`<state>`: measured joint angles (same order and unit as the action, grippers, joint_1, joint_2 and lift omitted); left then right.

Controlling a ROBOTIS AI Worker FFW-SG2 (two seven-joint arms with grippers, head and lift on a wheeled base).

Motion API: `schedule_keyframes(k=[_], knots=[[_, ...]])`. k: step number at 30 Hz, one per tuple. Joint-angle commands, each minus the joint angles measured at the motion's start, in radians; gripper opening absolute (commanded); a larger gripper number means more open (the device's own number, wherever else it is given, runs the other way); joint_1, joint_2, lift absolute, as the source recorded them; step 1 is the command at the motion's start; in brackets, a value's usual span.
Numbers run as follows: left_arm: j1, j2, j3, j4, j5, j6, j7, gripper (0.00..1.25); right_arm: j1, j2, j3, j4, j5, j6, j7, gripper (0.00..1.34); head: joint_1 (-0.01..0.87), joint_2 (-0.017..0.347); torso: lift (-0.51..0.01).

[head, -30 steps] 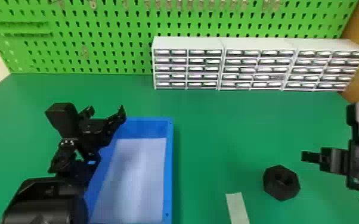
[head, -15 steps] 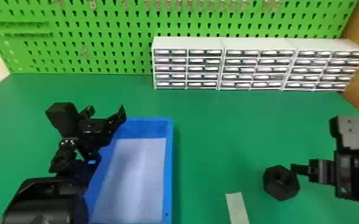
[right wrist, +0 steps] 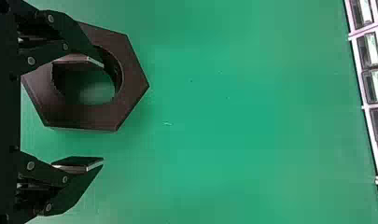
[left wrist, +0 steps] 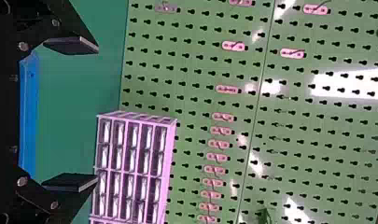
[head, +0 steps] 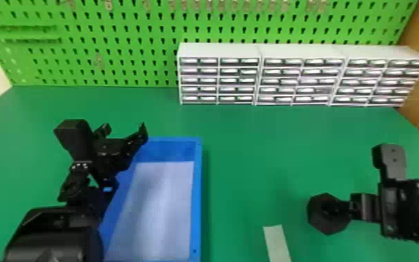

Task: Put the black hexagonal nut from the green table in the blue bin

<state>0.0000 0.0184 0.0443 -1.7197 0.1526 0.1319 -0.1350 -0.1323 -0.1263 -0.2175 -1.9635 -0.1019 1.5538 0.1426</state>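
The black hexagonal nut (head: 323, 217) lies flat on the green table (head: 254, 167), right of the blue bin (head: 196, 195). My right gripper (head: 346, 206) is at the nut's right side, one finger over its hole. In the right wrist view the open right gripper (right wrist: 101, 112) has one finger over the hole of the nut (right wrist: 130, 86) and the other outside its edge, nothing held. My left gripper (head: 125, 130) is parked over the bin's far left corner; the left wrist view shows the left gripper (left wrist: 95, 114) open, with nothing between its fingers.
White drawer units (head: 219, 50) stand along the back of the table before a green pegboard (head: 132, 45). A pale strip (head: 277, 244) lies on the table between bin and nut.
My right gripper has moved left across the table, from apart from the nut to over its right part. The left arm, nut and bin keep their places.
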Motion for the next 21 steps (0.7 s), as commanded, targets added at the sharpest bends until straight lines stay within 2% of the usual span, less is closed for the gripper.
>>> schedule_keyframes(k=[1,21], knots=[[0.002,0.000,0.000,-0.001,0.001,0.000,0.000,0.96,0.005,-0.001,0.000,0.005,-0.005,-0.004,0.000,0.80,0.686,0.051,-0.097],[0.000,0.000,0.000,-0.001,0.004,0.000,0.000,0.95,0.026,0.002,-0.014,0.017,-0.001,-0.017,0.000,0.80,0.686,0.051,-0.097]])
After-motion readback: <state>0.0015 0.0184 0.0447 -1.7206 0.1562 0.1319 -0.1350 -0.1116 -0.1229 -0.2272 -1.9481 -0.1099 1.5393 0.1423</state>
